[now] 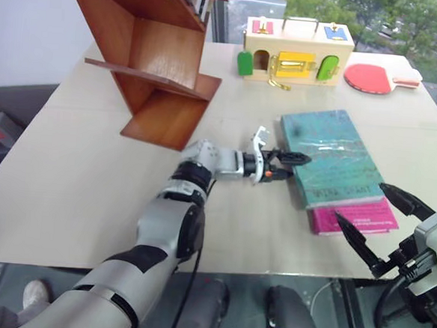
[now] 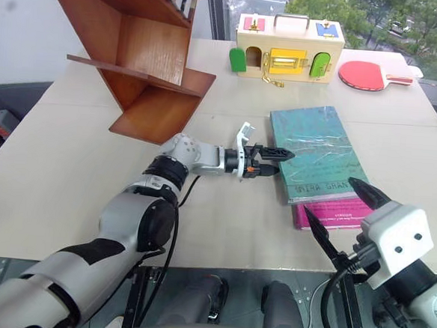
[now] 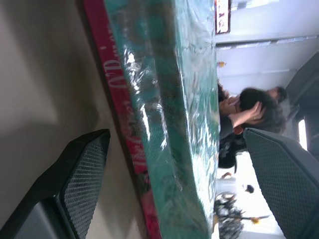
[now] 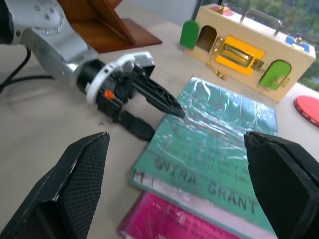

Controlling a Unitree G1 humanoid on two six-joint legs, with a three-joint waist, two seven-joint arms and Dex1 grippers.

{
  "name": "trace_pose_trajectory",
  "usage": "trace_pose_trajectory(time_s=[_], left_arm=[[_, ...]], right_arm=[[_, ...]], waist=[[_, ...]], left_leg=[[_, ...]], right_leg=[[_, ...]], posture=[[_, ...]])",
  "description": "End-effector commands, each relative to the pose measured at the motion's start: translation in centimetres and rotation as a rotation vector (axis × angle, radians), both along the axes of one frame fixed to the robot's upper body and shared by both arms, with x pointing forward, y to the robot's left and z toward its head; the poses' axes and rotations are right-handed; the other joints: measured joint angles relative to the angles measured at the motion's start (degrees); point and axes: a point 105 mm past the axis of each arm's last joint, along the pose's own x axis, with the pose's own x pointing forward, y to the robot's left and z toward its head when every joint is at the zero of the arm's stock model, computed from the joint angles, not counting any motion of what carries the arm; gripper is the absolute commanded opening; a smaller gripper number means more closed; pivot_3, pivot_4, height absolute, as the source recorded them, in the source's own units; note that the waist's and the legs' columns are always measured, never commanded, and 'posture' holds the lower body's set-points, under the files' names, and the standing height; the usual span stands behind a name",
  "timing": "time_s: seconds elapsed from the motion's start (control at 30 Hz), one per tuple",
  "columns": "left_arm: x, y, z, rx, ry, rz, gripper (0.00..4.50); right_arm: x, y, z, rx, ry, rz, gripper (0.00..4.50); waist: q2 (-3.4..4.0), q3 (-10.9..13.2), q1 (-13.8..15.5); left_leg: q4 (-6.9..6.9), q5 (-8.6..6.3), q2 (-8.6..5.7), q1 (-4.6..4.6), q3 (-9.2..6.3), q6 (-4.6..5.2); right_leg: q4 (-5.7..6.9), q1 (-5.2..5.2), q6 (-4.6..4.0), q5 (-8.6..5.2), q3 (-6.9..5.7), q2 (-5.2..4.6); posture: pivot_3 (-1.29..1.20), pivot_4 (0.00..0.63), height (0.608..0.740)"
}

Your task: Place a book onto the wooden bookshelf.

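Nearest, the right end effector [image 1: 365, 212] hangs over the counter's [image 1: 74, 191] front edge, its two black fingers spread wide and holding nothing. Just beyond it the book [image 1: 331, 157] lies flat on the pink book [image 1: 357, 217], whose near end sticks out from under it. The book's long axis runs from the near edge away toward the far side, slightly slanted, with its lettered end nearest. The left end effector [image 1: 292, 162] reaches in level from the left at the book's left edge, fingers apart, one above the cover and one low by the counter; no grip is closed. The left wrist view shows the teal edge between those open fingers and, far behind, a person holding a hand to the head. The right wrist view shows lettering on the cover. Further back stands the bookshelf [image 1: 162, 62], its slanted boards bare. Farthest are the pale box [image 1: 298, 49] with coloured doors and a red paddle [image 1: 374, 77].
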Motion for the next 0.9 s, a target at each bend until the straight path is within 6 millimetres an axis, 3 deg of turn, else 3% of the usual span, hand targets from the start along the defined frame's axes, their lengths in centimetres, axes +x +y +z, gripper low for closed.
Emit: trace_pose_trajectory(time_s=[0.03, 0.53, 0.63, 0.67, 0.9], left_arm=[[0.9, -0.7, 0.8, -0.024, -0.045, 0.053, 4.50], [0.7, -1.5, -0.5, -0.058, -0.001, 0.108, 4.50], [0.8, -1.5, -0.5, -0.064, 0.001, 0.117, 3.77], [0.8, -1.5, -0.5, -0.066, 0.001, 0.119, 3.14], [0.8, -1.3, -0.2, -0.084, 0.001, 0.125, 0.16]], right_arm=[[0.1, 0.5, 0.7, 0.068, -0.026, -0.024, 4.43], [0.4, 0.8, 0.3, 0.173, 0.076, 0.001, 4.43], [0.4, 0.7, 0.3, 0.177, 0.090, 0.014, 4.50], [0.4, 0.6, 0.3, 0.174, 0.095, 0.013, 4.50], [0.3, -0.9, 0.0, 0.109, 0.147, 0.013, 4.50]], waist=[[0.00, 0.00, 0.01], [-0.03, 0.01, 0.03], [-0.03, 0.00, 0.00], [-0.03, 0.00, 0.00], [-0.06, -0.02, 0.10]], left_leg=[[0.00, 0.00, 0.00, 0.00, 0.00, 0.00], [0.06, 0.00, -0.05, 0.00, -0.03, 0.02], [0.07, -0.01, -0.04, 0.01, -0.03, 0.02], [0.07, -0.01, -0.04, 0.02, -0.02, 0.02], [0.10, -0.02, -0.04, 0.01, -0.03, 0.05]], right_leg=[[0.00, 0.00, 0.00, 0.00, 0.01, -0.01], [0.00, 0.07, 0.01, 0.00, -0.03, -0.04], [0.01, 0.08, 0.02, 0.00, -0.02, -0.04], [0.02, 0.08, 0.02, 0.00, -0.02, -0.03], [0.02, 0.11, 0.02, 0.01, -0.03, -0.05]], posture=[[0.00, 0.150, 0.740], [0.00, 0.150, 0.740], [0.00, 0.150, 0.740], [0.00, 0.150, 0.740], [0.00, 0.150, 0.740]])
